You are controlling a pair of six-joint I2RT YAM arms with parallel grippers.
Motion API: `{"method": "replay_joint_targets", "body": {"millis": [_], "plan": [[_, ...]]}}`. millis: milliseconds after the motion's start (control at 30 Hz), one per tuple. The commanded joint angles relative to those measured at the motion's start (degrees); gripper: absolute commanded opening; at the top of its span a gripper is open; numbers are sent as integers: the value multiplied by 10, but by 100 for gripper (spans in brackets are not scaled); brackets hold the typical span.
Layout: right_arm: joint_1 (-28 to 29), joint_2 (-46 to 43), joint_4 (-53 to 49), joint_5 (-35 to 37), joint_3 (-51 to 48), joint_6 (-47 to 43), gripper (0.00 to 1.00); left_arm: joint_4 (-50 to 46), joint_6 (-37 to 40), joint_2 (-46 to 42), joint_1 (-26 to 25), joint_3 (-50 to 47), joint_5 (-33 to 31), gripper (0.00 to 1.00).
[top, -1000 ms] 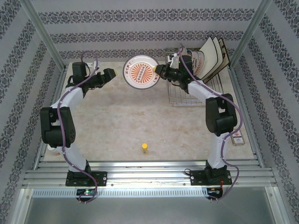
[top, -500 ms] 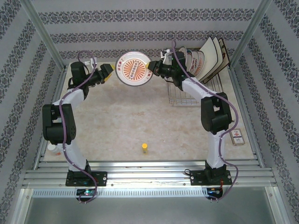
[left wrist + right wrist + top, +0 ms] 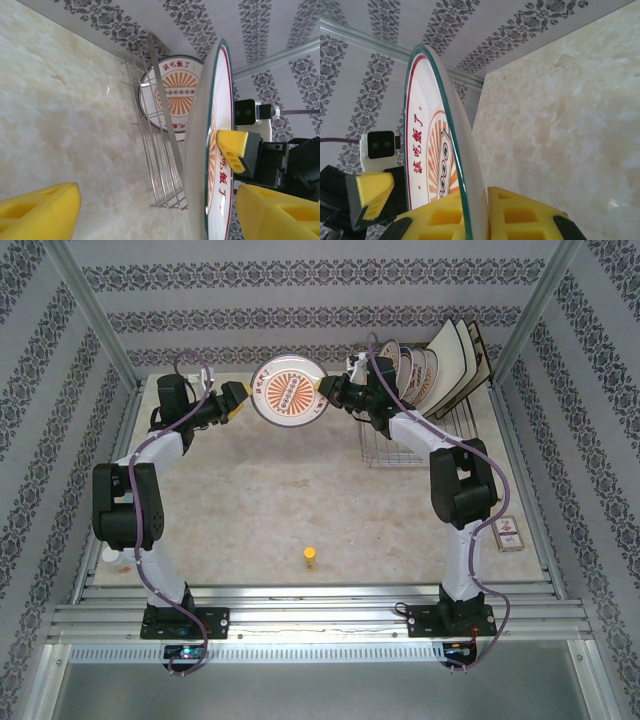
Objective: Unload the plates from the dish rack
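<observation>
On my top view the left arm (image 3: 150,452) and right arm (image 3: 425,438) match: white link shells, bulky black joint housings, black base plates (image 3: 185,622) low in frame, and a purple cable (image 3: 141,575) trailing along each. The left gripper (image 3: 240,398) carries yellow fingers (image 3: 40,210) with moulded pockets. The small white box (image 3: 379,145) at centre-left looks like its camera, though I can't be sure.

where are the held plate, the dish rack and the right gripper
held plate (image 3: 289,390), top view, centre of its patterned face
dish rack (image 3: 392,454), top view, front wire wall
right gripper (image 3: 323,388), top view, between its fingertips at the plate's rim
</observation>
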Motion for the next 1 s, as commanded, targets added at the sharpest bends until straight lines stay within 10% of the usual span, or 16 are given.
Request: {"method": "replay_joint_targets", "body": {"millis": [0, 400, 600, 767, 933, 967], "plan": [[-12, -33, 63, 6, -14, 22, 0, 3, 15, -25, -4, 0, 17, 81], [34, 29, 28, -32, 84, 20, 0, 23, -7, -2, -13, 16, 22, 77], [50, 62, 3, -38, 138, 18, 0, 15, -6, 1, -12, 22, 24, 49], [51, 68, -1, -35, 150, 17, 0, 4, -4, 1, -13, 28, 25, 0], [51, 76, -15, -35, 167, 14, 4, -4, -1, 0, -13, 31, 22, 0], [51, 77, -20, -35, 171, 10, 29, -4, -2, 0, -13, 31, 20, 0]]}}
